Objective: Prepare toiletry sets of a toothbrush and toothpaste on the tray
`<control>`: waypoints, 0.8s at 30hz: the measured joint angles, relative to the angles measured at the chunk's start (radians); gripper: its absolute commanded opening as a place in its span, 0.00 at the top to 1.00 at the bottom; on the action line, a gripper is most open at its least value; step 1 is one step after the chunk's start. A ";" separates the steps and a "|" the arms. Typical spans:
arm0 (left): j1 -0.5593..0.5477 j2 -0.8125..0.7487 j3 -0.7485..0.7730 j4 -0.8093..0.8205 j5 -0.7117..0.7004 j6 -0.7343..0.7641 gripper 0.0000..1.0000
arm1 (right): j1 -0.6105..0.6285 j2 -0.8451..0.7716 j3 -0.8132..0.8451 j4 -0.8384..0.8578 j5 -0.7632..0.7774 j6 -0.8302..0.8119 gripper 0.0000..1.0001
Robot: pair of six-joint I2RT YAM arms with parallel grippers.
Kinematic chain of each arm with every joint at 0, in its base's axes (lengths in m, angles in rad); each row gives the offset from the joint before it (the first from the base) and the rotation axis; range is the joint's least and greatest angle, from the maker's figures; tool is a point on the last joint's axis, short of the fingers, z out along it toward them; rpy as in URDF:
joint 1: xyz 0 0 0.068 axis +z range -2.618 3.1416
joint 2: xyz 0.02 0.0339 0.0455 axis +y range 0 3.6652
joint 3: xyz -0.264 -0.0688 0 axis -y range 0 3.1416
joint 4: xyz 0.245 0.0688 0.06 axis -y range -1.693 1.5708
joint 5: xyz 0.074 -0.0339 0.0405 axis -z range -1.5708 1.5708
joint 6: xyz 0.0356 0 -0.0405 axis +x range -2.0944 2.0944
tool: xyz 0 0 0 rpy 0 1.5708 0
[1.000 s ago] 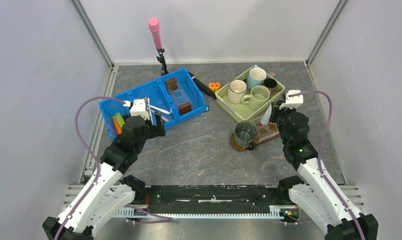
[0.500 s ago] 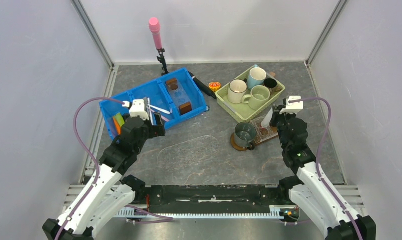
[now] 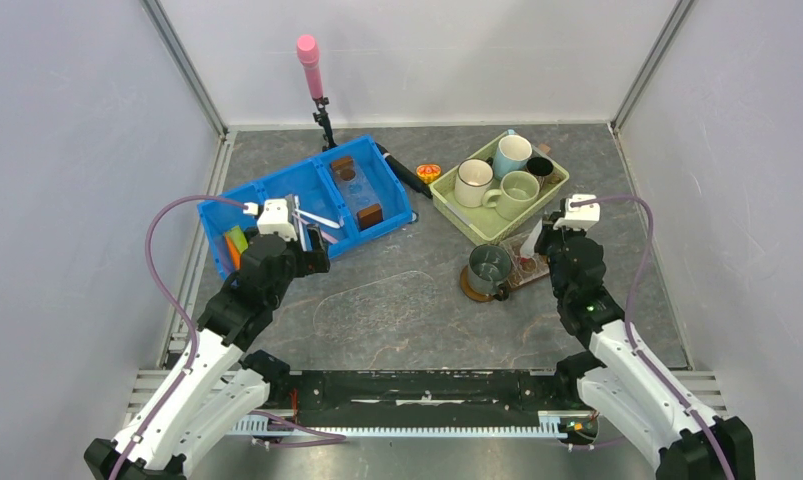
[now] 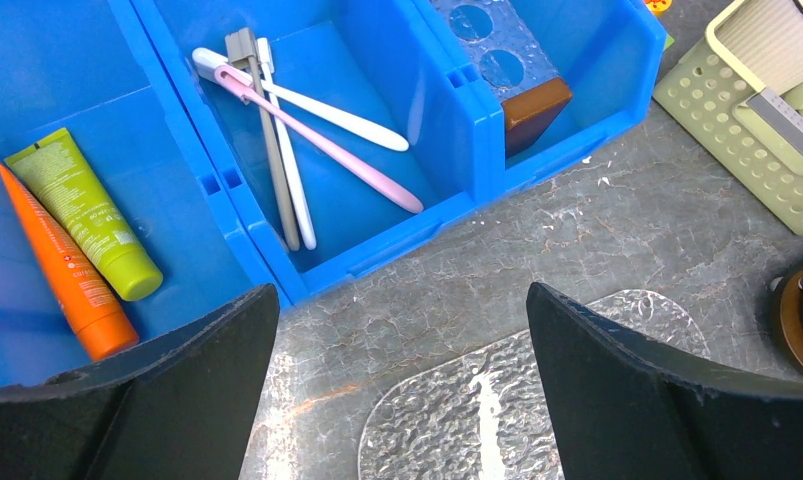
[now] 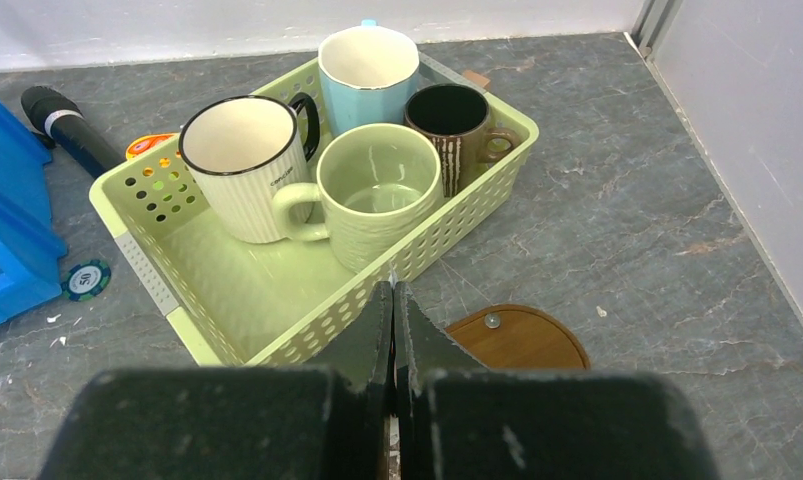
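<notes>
Toothbrushes [image 4: 327,145] in blue bin [image 4: 477,130]; L gripper [image 4: 399,295] spread wide, R gripper [image 5: 392,295] pressed together beside tray [image 5: 522,340]

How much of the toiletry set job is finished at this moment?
Done: nothing yet. In hand: the right gripper is shut on a thin white item by the tray; I cannot tell what it is. Left: the left gripper is open above the blue bin, where the toothbrushes, green tube and orange tube lie unpicked.
</notes>
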 measured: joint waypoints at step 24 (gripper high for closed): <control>0.000 0.000 0.000 0.000 -0.001 0.000 0.00 | 0.116 0.094 -0.019 0.119 0.184 -0.061 1.00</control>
